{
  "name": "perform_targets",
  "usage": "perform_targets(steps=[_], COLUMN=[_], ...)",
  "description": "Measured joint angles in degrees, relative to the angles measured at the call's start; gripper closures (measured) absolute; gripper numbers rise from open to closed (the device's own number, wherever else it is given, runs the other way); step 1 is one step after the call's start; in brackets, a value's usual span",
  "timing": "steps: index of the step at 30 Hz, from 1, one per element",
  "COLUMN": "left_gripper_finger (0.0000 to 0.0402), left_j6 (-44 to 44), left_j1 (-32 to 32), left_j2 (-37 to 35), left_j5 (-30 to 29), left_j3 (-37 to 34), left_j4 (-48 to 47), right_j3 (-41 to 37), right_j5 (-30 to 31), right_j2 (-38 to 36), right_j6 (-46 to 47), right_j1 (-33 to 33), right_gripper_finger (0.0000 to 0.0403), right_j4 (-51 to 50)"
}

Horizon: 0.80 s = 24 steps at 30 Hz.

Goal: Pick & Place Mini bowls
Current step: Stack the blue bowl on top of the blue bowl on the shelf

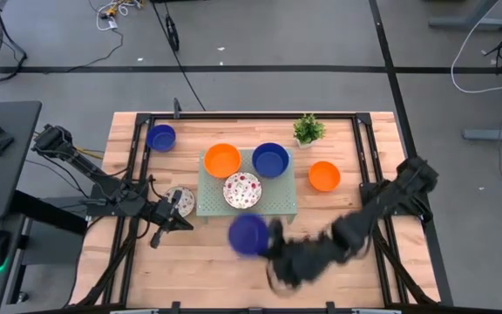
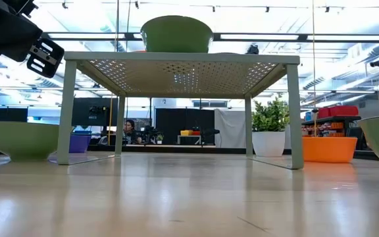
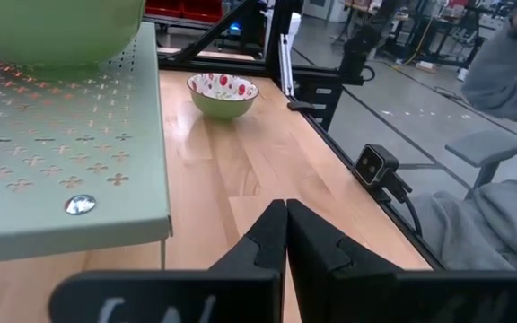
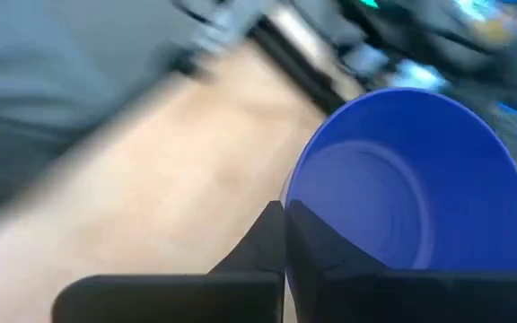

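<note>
No readable writing anywhere that I can spot, no brand marks or labels on the bowls or the tray, so nothing to report there.

Right end effector (image 1: 273,247) is out over the front part of the desk (image 1: 207,262), fingers pinched together on the rim of a dark blue mini bowl (image 1: 248,234). In the right wrist view that blue bowl (image 4: 411,179) fills part of the right side of the frame, tilted so you look into it, with the rim caught right at the closed fingertips. The background there is motion-smeared.

Left end effector (image 1: 179,212) sits near the left front corner of the pale green perforated tray (image 1: 206,206), fingers closed together on nothing, just beside a speckled bowl (image 1: 180,200) on the desk. The left wrist view shows another white bowl with red speckles and a green outside.

On the tray: an orange bowl (image 1: 222,160), another dark blue bowl (image 1: 270,160), and a red-speckled white bowl (image 1: 241,190) in front of and between them. Off the tray: a third blue bowl (image 1: 160,137) near the back left of the desk, a second orange bowl (image 1: 324,175) to the right of the tray, and a small potted plant (image 1: 308,129) behind it.

A person's grey sleeve (image 3: 510,63) shows past the desk edge in the left wrist view.
</note>
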Motion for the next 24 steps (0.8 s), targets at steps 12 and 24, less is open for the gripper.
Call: perform_targets(steps=[12,24], left_gripper_finger=[0.0388,0.0387], left_j6=[0.00,-0.04], left_j1=[0.00,0.00], left_j2=[0.02,0.02], left_j5=[0.00,0.02], left_j3=[0.02,0.02], left_j4=[-0.51,-0.79], right_j3=[1.69,0.96], right_j5=[-10.85,-11.18], right_j2=[-7.40,-7.36], right_j6=[3.26,9.03], right_j1=[-25.79,-29.87], right_gripper_finger=[0.0402,0.0401], right_j4=[-19.01,-25.87])
